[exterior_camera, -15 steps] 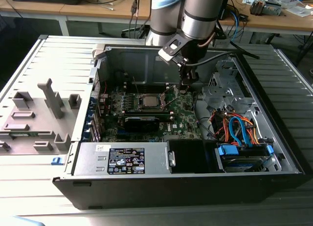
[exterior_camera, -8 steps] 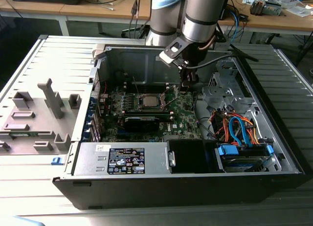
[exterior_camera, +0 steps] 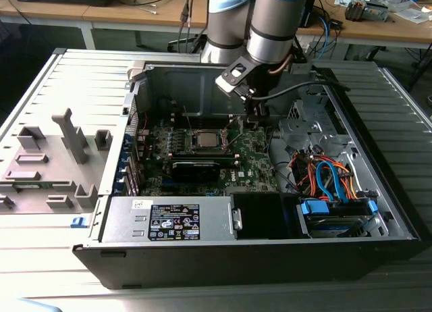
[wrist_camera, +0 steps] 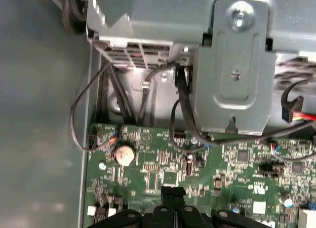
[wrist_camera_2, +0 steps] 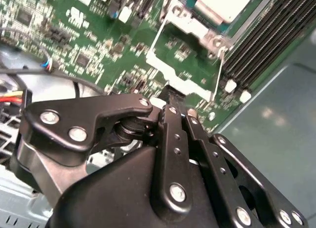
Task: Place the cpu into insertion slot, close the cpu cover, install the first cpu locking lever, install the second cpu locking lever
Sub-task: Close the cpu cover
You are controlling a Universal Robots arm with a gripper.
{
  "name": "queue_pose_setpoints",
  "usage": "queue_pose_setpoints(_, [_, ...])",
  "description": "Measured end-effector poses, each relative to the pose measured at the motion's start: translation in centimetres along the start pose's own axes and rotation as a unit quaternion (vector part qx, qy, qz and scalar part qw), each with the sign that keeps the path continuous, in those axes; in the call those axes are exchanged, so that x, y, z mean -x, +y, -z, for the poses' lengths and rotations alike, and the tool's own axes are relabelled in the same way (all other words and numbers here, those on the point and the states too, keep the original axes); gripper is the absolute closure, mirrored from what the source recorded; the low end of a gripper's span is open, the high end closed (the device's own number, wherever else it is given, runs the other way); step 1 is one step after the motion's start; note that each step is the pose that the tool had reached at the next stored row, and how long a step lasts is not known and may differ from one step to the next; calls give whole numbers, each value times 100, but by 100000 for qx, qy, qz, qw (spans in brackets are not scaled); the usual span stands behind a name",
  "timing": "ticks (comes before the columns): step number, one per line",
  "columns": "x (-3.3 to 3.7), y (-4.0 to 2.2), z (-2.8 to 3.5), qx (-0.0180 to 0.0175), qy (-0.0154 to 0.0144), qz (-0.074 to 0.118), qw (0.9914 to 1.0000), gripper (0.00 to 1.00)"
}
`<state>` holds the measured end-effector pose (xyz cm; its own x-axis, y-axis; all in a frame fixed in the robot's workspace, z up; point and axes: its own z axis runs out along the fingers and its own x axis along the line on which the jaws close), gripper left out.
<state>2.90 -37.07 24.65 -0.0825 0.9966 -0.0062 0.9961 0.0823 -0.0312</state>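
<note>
Exterior view: open case [exterior_camera: 398,224] flat on a ribbed grey table [exterior_camera: 40,75], with the arm [exterior_camera: 270,21] reaching down into it from the far side. Gripper [exterior_camera: 254,119] low over the green board [exterior_camera: 253,163], just to the exterior view's right of the cpu [exterior_camera: 204,139]. Cpu lying flat near the middle of the board, silver top up. Power supply [exterior_camera: 169,221] along the near wall. Orange and blue cables [exterior_camera: 324,177] bunched at the exterior view's right.

Second wrist view: black fingers [wrist_camera_2: 170,134] closed on each other, tips right at the near edge of the cover [wrist_camera_2: 182,80]; touching it or just short of it, impossible to tell. Cover open, tilted up, leaning away from the slot [wrist_camera_2: 190,1], green board showing through the square window. Cpu seated in the slot, uncovered. Thin wire lever [wrist_camera_2: 218,72] along one side of the cover. Long dark memory sockets [wrist_camera_2: 266,35] just beside.

First wrist view: gripper [wrist_camera: 173,192] with tips together, over the board. Round battery [wrist_camera: 125,154] near the board's edge. Black wires [wrist_camera: 182,104] rising from the board to a grey metal bracket [wrist_camera: 237,80] beyond.
</note>
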Motion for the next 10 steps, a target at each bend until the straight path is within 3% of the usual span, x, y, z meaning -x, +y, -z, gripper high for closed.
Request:
queue_pose_setpoints(8, [-27,-330,-11,69,153,-6,100000,89])
queue_pose_setpoints(10, [-32,-384,-13,65,150,-9,100000,89])
